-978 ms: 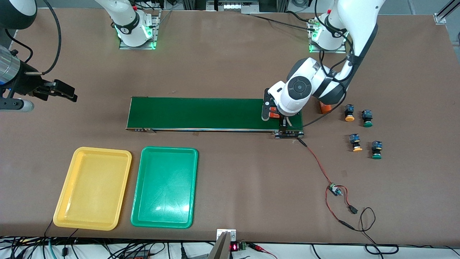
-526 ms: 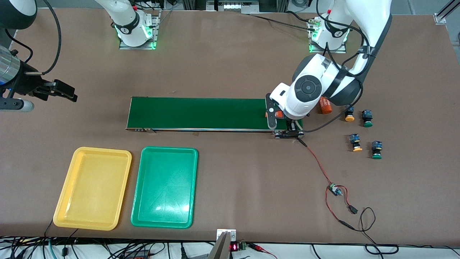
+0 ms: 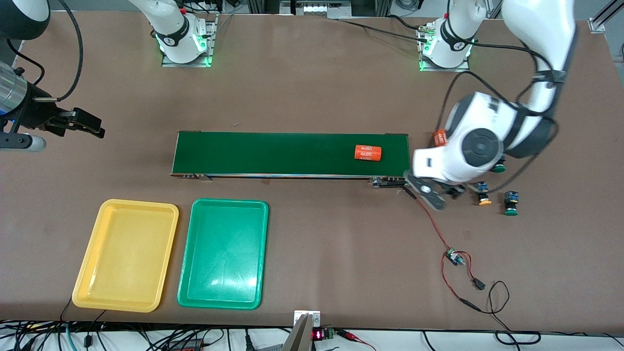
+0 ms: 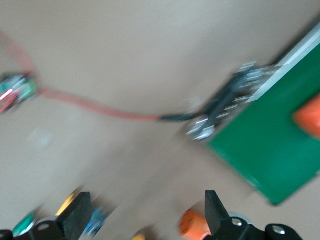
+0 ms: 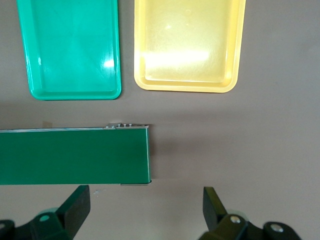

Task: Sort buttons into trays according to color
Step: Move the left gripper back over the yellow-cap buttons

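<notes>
Three buttons show on the table past the belt's end at the left arm's side: an orange-capped button (image 3: 482, 192), a green-capped button (image 3: 510, 203), and another green cap (image 3: 497, 168) half hidden under the left wrist. My left gripper (image 3: 438, 193) (image 4: 146, 212) hangs open and empty over the table between the belt's end and the buttons, its view blurred. The yellow tray (image 3: 124, 253) (image 5: 187, 42) and the green tray (image 3: 224, 253) (image 5: 72, 47) lie empty side by side, nearer the camera than the belt. My right gripper (image 3: 90, 126) (image 5: 145, 207) waits open beside the belt's other end.
The dark-green conveyor belt (image 3: 273, 153) (image 5: 70, 155) carries an orange cylinder marked 4680 (image 3: 367, 153). Another orange cylinder (image 3: 440, 138) lies off the belt's end, by the left wrist. A red wire with a small circuit board (image 3: 454, 257) trails toward the camera.
My left arm has swung off the belt's end toward the buttons, uncovering the orange cylinder on the belt. The right arm has not moved.
</notes>
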Tool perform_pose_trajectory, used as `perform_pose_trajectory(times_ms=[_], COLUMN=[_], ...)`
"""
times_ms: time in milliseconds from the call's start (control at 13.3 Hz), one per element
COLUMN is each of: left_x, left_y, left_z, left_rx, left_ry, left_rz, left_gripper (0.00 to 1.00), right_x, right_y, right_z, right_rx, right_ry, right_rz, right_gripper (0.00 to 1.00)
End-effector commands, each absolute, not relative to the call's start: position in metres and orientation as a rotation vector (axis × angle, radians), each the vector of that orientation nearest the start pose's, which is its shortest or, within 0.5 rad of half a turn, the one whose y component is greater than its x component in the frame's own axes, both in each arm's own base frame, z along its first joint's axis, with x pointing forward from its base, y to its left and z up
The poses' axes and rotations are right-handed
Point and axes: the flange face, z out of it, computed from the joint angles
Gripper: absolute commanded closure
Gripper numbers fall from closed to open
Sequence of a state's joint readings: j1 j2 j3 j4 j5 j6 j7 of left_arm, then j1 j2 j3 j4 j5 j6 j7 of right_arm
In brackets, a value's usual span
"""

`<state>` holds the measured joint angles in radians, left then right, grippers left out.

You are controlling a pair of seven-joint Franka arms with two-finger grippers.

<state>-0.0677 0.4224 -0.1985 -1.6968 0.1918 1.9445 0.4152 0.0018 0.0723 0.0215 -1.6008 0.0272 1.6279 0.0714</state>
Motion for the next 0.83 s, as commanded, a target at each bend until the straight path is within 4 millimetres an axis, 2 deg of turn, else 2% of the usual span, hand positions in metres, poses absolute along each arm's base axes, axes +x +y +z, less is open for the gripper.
perform_pose_trajectory(times_ms=[0,75,150,226,301,376,451,526,602,752], left_x=[0.649,0.654,0.662,0.677,0.689,0.689,0.685,0.680,0.674,0.660], left_y=[-0.096,-0.065,-0.050,-0.034,-0.008,0.002,0.009,0.020,0.032,0.033], left_z=[0.341,0.345,0.352,0.339,0.351,0.349,0.335,0.321,0.297,0.271], left_rx=[-2.805,-2.813,-2.826,-2.855,-2.882,-2.895,-2.921,-3.018,-3.092,-3.105], left_ry=[0.950,0.876,0.827,0.780,0.714,0.679,0.629,0.467,0.299,0.152], left_rz=[0.293,0.322,0.301,0.300,0.260,0.269,0.299,0.323,0.383,0.456], left_gripper=[0.00,0.00,0.00,0.00,0.00,0.00,0.00,0.00,0.00,0.00], right_x=[0.575,0.576,0.576,0.576,0.575,0.575,0.576,0.576,0.575,0.575], right_y=[0.015,0.014,0.015,0.015,0.015,0.014,0.015,0.015,0.015,0.015], right_z=[0.575,0.574,0.574,0.574,0.575,0.575,0.574,0.574,0.575,0.575], right_rx=[-3.101,-3.101,-3.101,-3.101,-3.099,-3.099,-3.099,-3.099,-3.099,-3.099], right_ry=[0.067,0.069,0.069,0.069,0.069,0.072,0.069,0.069,0.069,0.069], right_rz=[0.076,0.079,0.076,0.079,0.076,0.076,0.079,0.076,0.074,0.074], right_gripper=[0.00,0.00,0.00,0.00,0.00,0.00,0.00,0.00,0.00,0.00])
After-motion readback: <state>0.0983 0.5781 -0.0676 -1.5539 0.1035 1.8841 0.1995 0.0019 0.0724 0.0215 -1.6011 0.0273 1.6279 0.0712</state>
